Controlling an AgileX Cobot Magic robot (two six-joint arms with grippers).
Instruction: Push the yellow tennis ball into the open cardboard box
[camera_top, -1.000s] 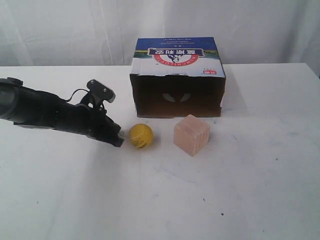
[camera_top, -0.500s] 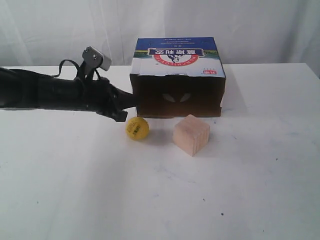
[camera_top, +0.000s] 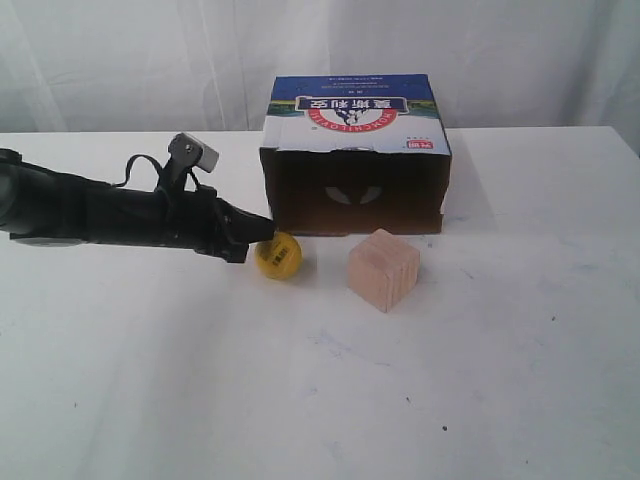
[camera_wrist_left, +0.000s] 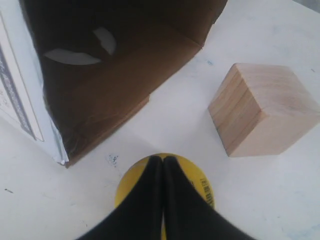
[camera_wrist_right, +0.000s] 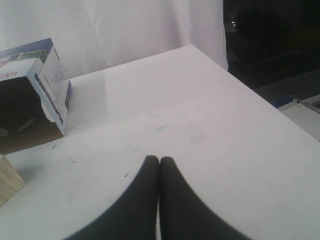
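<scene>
The yellow tennis ball (camera_top: 279, 256) (camera_wrist_left: 202, 187) rests on the white table just in front of the left corner of the open cardboard box (camera_top: 355, 155) (camera_wrist_left: 125, 65). The box has a blue and white printed top and its dark opening faces me. My left gripper (camera_top: 262, 228) (camera_wrist_left: 162, 159) is shut, its black fingertips over the ball's left side and seemingly against it, with nothing between them. My right gripper (camera_wrist_right: 159, 160) is shut and empty above bare table at the right; it does not show in the exterior view.
A light wooden cube (camera_top: 383, 269) (camera_wrist_left: 262, 115) stands to the right of the ball, in front of the box's right half. White curtains hang behind the table (camera_top: 500, 380). The table's far corner (camera_wrist_right: 192, 47) shows in the right wrist view.
My left arm swung up from the ball's left side, then came partway back down. The ball rolled a little toward the box and stands closer to its opening.
</scene>
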